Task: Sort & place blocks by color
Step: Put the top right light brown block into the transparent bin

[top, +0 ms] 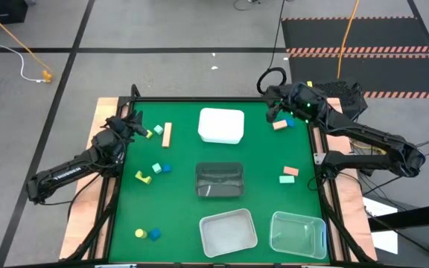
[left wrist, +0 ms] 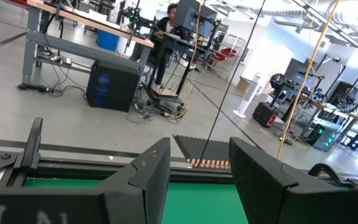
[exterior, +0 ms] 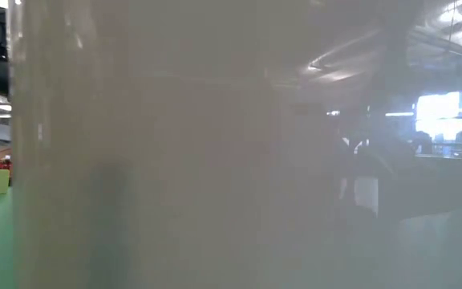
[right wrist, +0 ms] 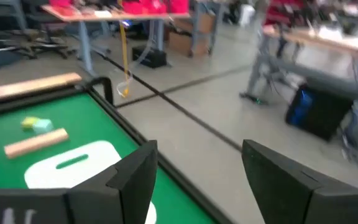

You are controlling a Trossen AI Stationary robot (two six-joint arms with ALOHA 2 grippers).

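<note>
High view: blocks (top: pixel 155 170) scattered on green mat (top: pixel 177 208); small blue, yellow, mint, salmon pcs.
Low view: blocked by pale tub wall (exterior: pixel 175 160).
L gripper (left wrist: pixel 194 180): fingers apart, empty, far-left corner.
R gripper (right wrist: pixel 197 180): fingers wide, empty, far-right corner.

The green table mat (top: pixel 267 160) is looking matt and cloth-like, edged by pale bare wood (top: pixel 99 123). The white tub (top: pixel 220 125) is showing opaque, smooth plastic (slightly satin), while the clear tub (top: pixel 298 234) is catching glossy glints. The salmon bar (top: pixel 167 134) is looking like dull, unvarnished wood. The gripper fingers (left wrist: pixel 148 177) are appearing as matt black plastic.
</note>
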